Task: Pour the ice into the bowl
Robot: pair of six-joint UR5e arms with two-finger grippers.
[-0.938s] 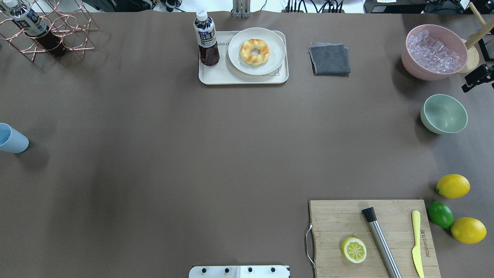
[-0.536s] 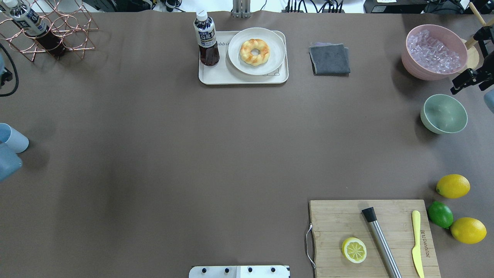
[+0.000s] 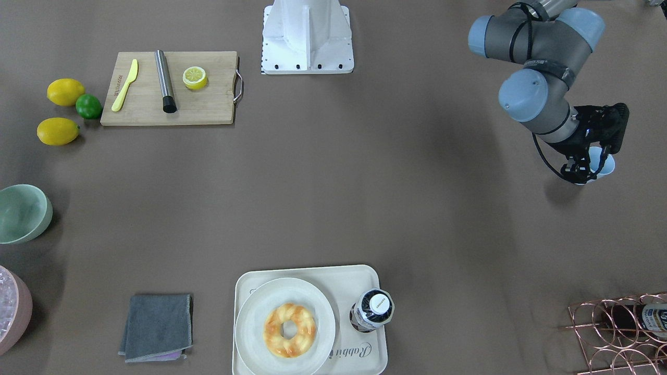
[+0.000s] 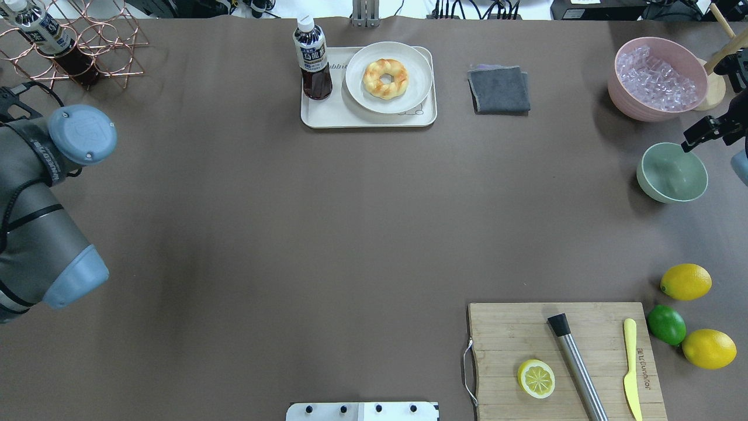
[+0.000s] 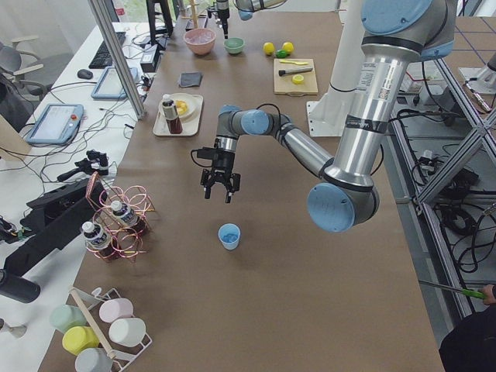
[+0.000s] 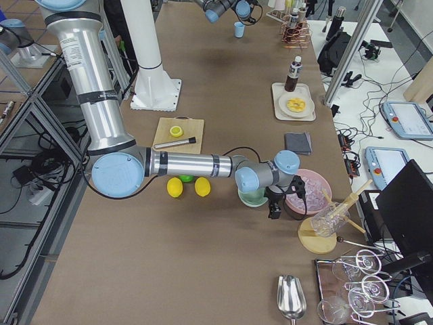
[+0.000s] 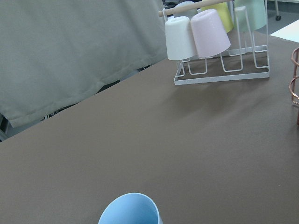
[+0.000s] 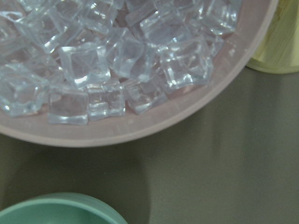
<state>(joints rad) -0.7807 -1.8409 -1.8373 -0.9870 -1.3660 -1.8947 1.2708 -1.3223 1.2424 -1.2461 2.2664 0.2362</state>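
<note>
Front view, left gripper: you see the left gripper (image 3: 586, 169) at the table's 3 o'clock edge. It points slantwise over the blue cup (image 3: 604, 165) with its fingers spread, gripping nothing.
Front view, bowl: the bowl (image 3: 46, 216) sits at 9 o'clock, cut by the frame edge.
Front view, ice: the ice (image 3: 6, 297) lies in the pink tub (image 3: 23, 317) at 8 o'clock.
Front view, rest: the cutting board (image 3: 208, 104) lies at 11 o'clock and the doughnut (image 3: 289, 323) at 6 o'clock.
Overhead, ice: the ice (image 4: 657, 79) is heaped in the pink tub (image 4: 625, 102) at the table's 2 o'clock.
Overhead, bowl: the bowl (image 4: 672, 178) stands at 3 o'clock, just at the tub's 6 o'clock and not touching it.
Overhead, right gripper: the right gripper (image 4: 698, 133) reaches in from the right edge over the bowl's 1 o'clock rim. You cannot tell how wide it stands or whether it grips anything.
Left-end view, left gripper: the left gripper (image 5: 219, 190) hangs above the table with its fingers apart, and nothing is between them. The blue cup (image 5: 229, 235) stands at its 6 o'clock, apart from it.
Left-end view, far end: the bowl (image 5: 234, 46) and the pink tub (image 5: 200, 40) stand side by side at 12 o'clock.
Right-end view, right gripper: the right gripper (image 6: 284, 203) hangs between the bowl (image 6: 254, 198) and the pink tub (image 6: 312, 206). You cannot judge its opening from here.
Left wrist view: the blue cup (image 7: 131, 210) shows its rim at 6 o'clock, and a rack of mugs (image 7: 196, 39) stands at 1 o'clock.
Right wrist view: the ice (image 8: 79, 65) fills the upper half inside the pink tub (image 8: 196, 112). The bowl (image 8: 60, 210) shows its rim at 7 o'clock.
</note>
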